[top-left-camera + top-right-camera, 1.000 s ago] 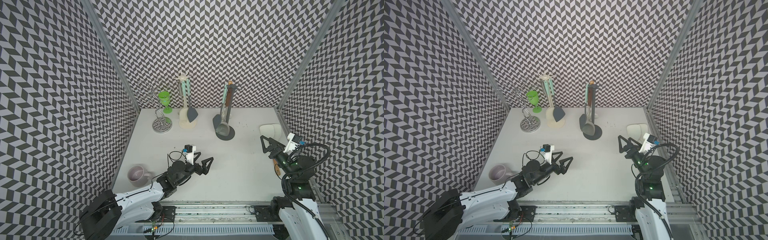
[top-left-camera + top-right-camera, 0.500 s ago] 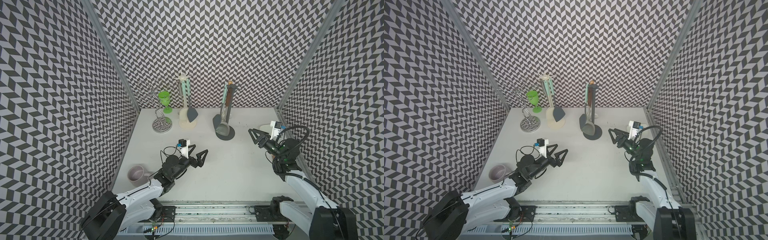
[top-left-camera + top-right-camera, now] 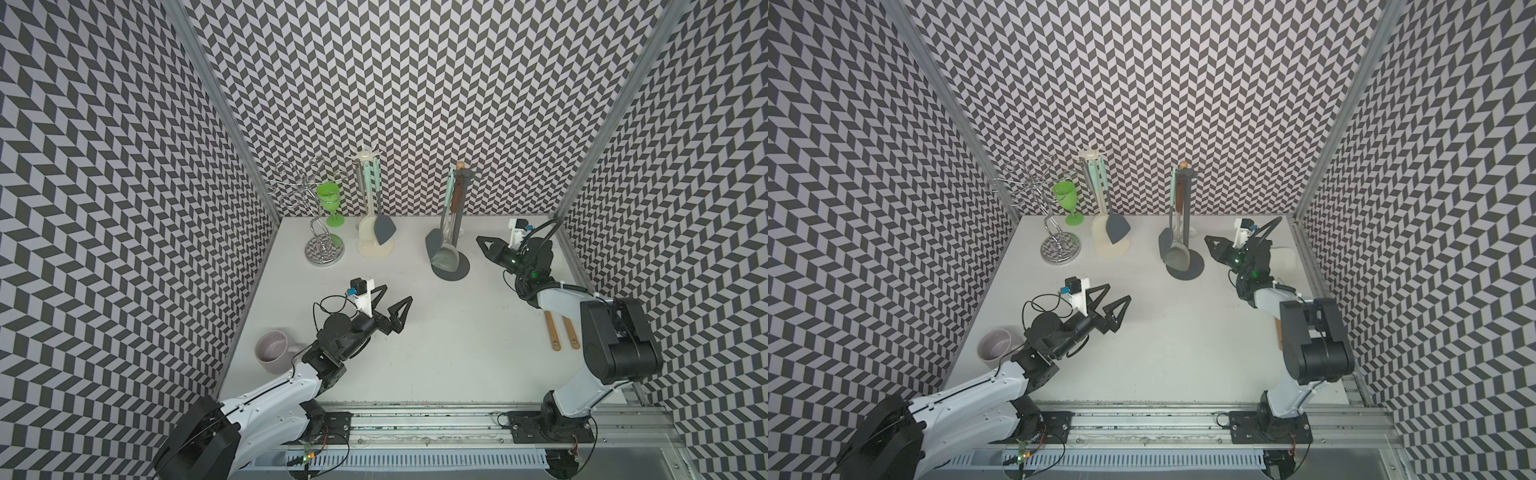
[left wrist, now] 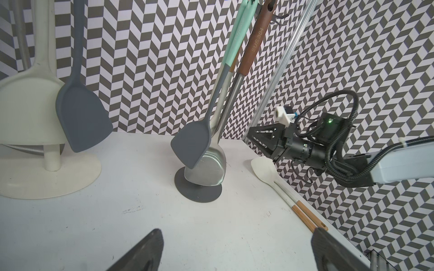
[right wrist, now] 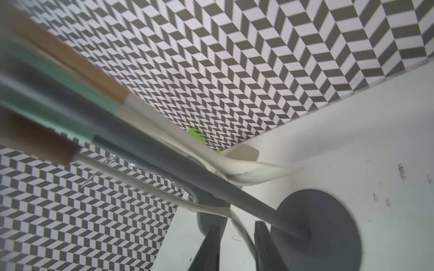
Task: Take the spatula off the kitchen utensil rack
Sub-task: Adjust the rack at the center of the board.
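- Top views, both: the dark rack (image 3: 462, 269) stands toward the back of the bench (image 3: 415, 353). A grey spatula (image 3: 433, 244) and a steel spatula (image 3: 445, 258) hang from it, handles up at the hooks and blades low over the base. Their long axis runs close to upright, leaning a little. The right pincer (image 3: 482, 240) sits just beside them, low, with its tip aimed at the blades but short of touching. The left pincer (image 3: 397, 293) is mid-bench and well apart, spread wide and empty. We judge the right arm the nearer. A cream rack (image 3: 1111, 249) also carries spatulas, so we cannot say for certain which one is meant.
- Left wrist: the grey spatula's blade overlaps the steel one in front, both just above the rack's round foot. The right pincer comes in level with the blades, with clear bench between. Our left fingers (image 4: 148, 251) frame the scene, far apart.
- Right wrist: the right pincer's jaws stand close together with a narrow slit between them. A thin pale edge shows in that slit, but the other views put it beyond the tips, so we judge nothing grasped. The handles run up and away, blurred. We judge the coming move needs a hold on a shaft and then a lift along that upright axis to clear the hook.
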Robot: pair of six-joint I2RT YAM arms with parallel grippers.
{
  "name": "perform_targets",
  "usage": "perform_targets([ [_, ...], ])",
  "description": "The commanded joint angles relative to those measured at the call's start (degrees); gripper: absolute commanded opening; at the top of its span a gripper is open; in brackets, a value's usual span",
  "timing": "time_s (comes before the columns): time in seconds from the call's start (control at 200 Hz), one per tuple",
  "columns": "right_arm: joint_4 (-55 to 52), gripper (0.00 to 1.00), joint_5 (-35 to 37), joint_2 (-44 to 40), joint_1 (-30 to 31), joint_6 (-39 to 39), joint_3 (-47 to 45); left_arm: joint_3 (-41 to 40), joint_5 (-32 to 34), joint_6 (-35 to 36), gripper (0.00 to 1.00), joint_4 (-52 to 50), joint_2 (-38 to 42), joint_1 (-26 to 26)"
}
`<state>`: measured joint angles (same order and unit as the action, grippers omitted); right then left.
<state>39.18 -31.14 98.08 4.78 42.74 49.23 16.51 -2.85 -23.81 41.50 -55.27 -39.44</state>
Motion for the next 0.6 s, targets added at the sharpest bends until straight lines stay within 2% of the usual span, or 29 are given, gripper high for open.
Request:
perform_targets([
  [0.0,2.75,0.24,1.49,4.67,0.54,3.34,2.40,-0.89,0.91,0.91,1.00,-0.19,1.66,0.29],
  [0.205,2.07,0.17,1.34,13.27,2.16,6.14,6.03,-0.96,1.26,0.93,1.00,-0.66,2.95,0.24],
  [0.596,1.28,0.16,2.21,22.49,6.83,10.03,12.19,-1.24,1.27,0.96,1.00,-0.80,4.06,0.24],
])
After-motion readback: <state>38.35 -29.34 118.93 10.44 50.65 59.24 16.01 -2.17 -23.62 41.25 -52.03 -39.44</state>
